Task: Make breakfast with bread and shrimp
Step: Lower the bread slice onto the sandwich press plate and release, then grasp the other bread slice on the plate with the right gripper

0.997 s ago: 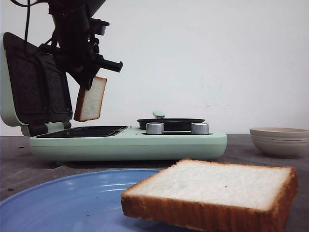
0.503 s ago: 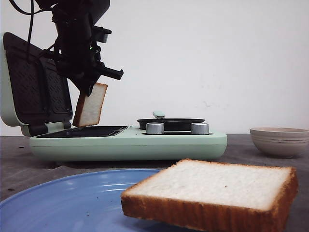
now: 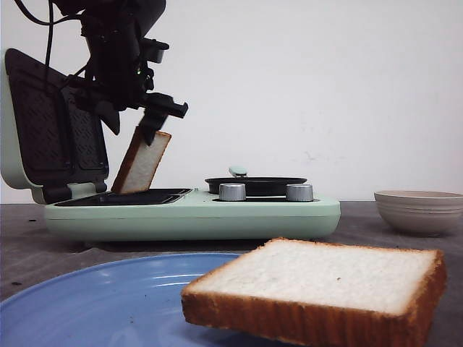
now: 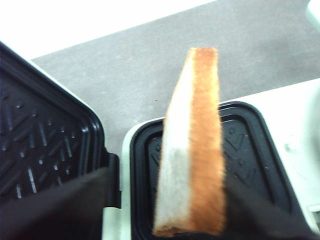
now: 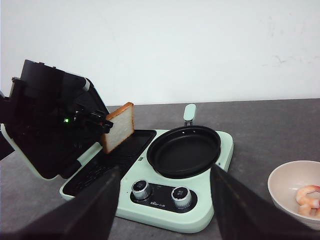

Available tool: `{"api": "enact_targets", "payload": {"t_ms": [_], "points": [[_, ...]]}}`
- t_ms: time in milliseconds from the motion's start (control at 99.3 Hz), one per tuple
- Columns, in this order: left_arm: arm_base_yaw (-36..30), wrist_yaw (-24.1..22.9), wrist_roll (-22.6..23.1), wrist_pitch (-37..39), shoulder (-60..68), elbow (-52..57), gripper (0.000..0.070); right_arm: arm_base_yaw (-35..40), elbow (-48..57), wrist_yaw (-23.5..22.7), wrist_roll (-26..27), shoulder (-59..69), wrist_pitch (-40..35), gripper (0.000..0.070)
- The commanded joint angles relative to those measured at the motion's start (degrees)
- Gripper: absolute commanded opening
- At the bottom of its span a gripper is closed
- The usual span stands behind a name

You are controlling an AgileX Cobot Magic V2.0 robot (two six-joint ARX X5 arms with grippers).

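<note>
Held slice: thick white bread slice with golden crust stands tilted, lower edge on the black ridged grill plate of the mint-green breakfast maker.
Left gripper: fingers spread apart at the slice's top edge — apparently letting go so it tips flat.
Open lid: upright at the left of the grill plate, giving access.
Second slice: white bread slice waits on the blue plate.
Shrimp: orange-pink shrimp in the cream bowl on the grey tabletop.
Right gripper: held back in front of the maker, jaws apart, idle.

Bread slice tilted on grill plate; pan right (bowl farther).
</note>
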Motion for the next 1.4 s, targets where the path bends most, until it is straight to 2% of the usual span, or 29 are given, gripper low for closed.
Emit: {"api": "enact_targets", "payload": {"t_ms": [0, 91, 252, 513, 554, 594, 624, 634, 654, 664, 674, 745, 765, 956, 1137, 1268, 1389], "points": [[-0.63, 0.11, 0.33, 0.59, 1.22, 1.55, 0.0521, 0.24, 0.61, 0.13, -0.68, 0.26, 0.52, 0.0341], [-0.96, 0.04, 0.33, 0.57, 1.20, 1.73, 0.0600, 0.24, 0.61, 0.13, -0.68, 0.26, 0.52, 0.0340], [-1.57, 0.04, 0.26, -0.11, 1.20, 3.72, 0.0685, 0.24, 0.61, 0.13, -0.68, 0.26, 0.52, 0.0340], [-2.56, 0.09, 0.04, -1.51, 1.20, 10.14, 0.0679, 0.24, 0.61, 0.15, -0.68, 0.57, 0.48, 0.0341], [-2.78, 0.07, 0.04, -2.80, 1.20, 11.39, 0.0654, 0.24, 0.61, 0.20, -0.68, 0.57, 0.44, 0.0340], [-2.93, 0.09, 0.00, -4.68, 1.09, 12.74, 0.0571, 0.24, 0.61, 0.35, -0.68, 0.57, 0.28, 0.0340], [-2.99, 0.07, -0.13, -6.32, 1.05, 13.81, 0.0470, 0.22, 0.61, 0.35, -0.70, 0.57, 0.07, 0.0341], [-3.02, 0.07, -0.15, -7.04, 1.01, 14.32, 0.0412, 0.22, 0.61, 0.35, -0.70, 0.57, 0.04, 0.0340], [-3.04, 0.07, -0.17, -7.69, 0.98, 14.75, 0.0355, 0.20, 0.61, 0.35, -0.70, 0.57, -0.09, 0.0341], [-3.06, 0.09, -0.22, -8.24, 0.92, 15.17, 0.0297, 0.20, 0.61, 0.35, -0.70, 0.57, -0.17, 0.0341], [-3.08, 0.09, -0.24, -8.46, 0.87, 15.30, 0.0277, 0.20, 0.61, 0.35, -0.70, 0.57, -0.26, 0.0340], [-3.13, 0.09, -1.75, -11.10, -0.13, 16.44, 0.0028, 0.20, 0.61, 0.37, -0.68, 0.72, -0.52, 0.0341], [-3.13, 0.09, -2.01, -11.39, -0.52, 16.46, 0.0000, 0.20, 0.61, 0.37, -0.68, 0.87, -0.52, 0.0340], [-3.10, 0.81, -3.39, -14.97, -6.49, 16.46, 0.0000, 0.20, 0.61, -0.02, 0.35, 3.23, -1.64, 0.0340], [-3.10, 3.32, -5.44, -19.96, -14.97, 16.44, 0.0000, 0.20, 0.61, -0.63, 4.07, 7.80, -4.24, 0.0340], [-3.10, 6.75, -6.40, -23.10, -22.25, 16.37, 0.0000, 0.20, 0.61, -4.44, 5.75, 12.17, -5.29, 0.0340], [-3.13, 8.94, -5.92, -26.03, -29.09, 16.37, 0.0000, 0.20, 0.61, -9.73, 6.88, 17.18, -5.51, 0.0340]]}}
